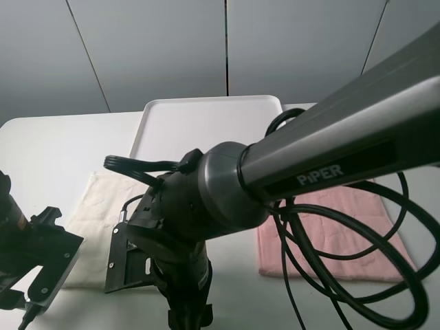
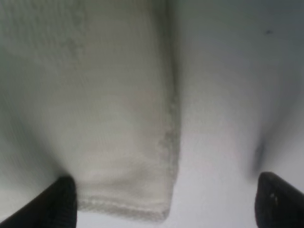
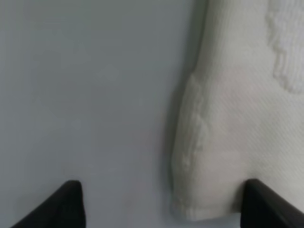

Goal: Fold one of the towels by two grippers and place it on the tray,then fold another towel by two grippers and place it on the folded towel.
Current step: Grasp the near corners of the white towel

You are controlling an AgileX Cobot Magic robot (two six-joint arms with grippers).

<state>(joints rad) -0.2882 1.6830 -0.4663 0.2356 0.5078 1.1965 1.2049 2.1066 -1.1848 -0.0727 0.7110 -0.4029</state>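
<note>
Cream towel (image 1: pixel 93 206) spread flat on the white surface (image 1: pixel 41 144), just in front of the tray (image 1: pixel 206 113) and left of the pink towel (image 1: pixel 323 269). Left hand (image 2: pixel 166 204) released, fingers wide apart around one corner of the cream towel. Right hand (image 3: pixel 168 204) reaching across the middle, not clenched, fingers apart around another corner of the same towel.

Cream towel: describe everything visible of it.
The cream towel is off-white terry with hemmed edges and a raised pattern, lying flat on the white table before the tray. The right arm hides much of it. One corner lies within the open left gripper, another within the open right gripper; contact unclear.
</note>
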